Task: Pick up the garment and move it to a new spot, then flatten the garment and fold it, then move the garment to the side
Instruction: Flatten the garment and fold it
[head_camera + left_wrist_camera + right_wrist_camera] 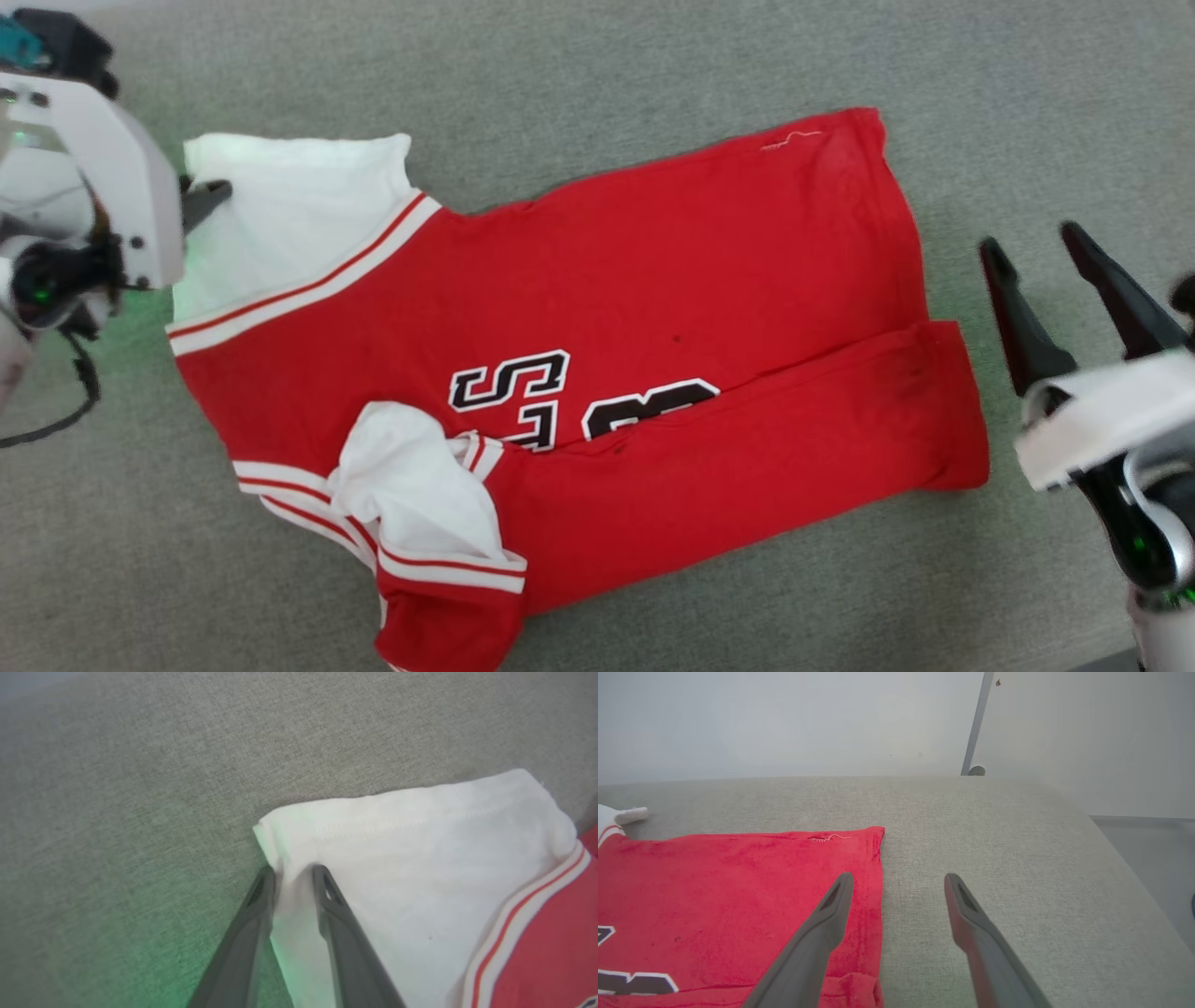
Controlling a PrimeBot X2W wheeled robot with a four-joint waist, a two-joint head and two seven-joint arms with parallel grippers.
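HEAD VIEW. The right gripper [1029, 238] is nearest the lens. It sits just beside the garment's hem end, clear of the cloth, with its jaws wide apart and nothing in them. The garment [709, 280] lies print side up on the grey woven surface [597, 56]. Its long axis runs from the collar end, by the left gripper [207, 196], to the hem end, by the right gripper. The garment's near long edge is folded over onto the print (the lettering is partly covered), and the near sleeve [411, 495] lies crumpled on top. The left gripper meets the far sleeve [289, 205] at its outer edge. The wrist housing [103, 177] hides most of the gripper here.

LEFT WRIST VIEW. The fingers [336, 914] stand narrow, one on either side of a raised fold near the far sleeve's corner, and both touch it. This is a pinch on the garment; how firm it is cannot be judged.

RIGHT WRIST VIEW. One spread finger hangs over the garment's hem edge, the other over bare surface beyond it. Past the garment the surface ends at a rounded edge, with a pale wall [784, 718] behind.

NEXT MOVE. It likely belongs to the right arm. The sleeve is at the left gripper's fingertips, and the garment's body extends away from it toward the right gripper.
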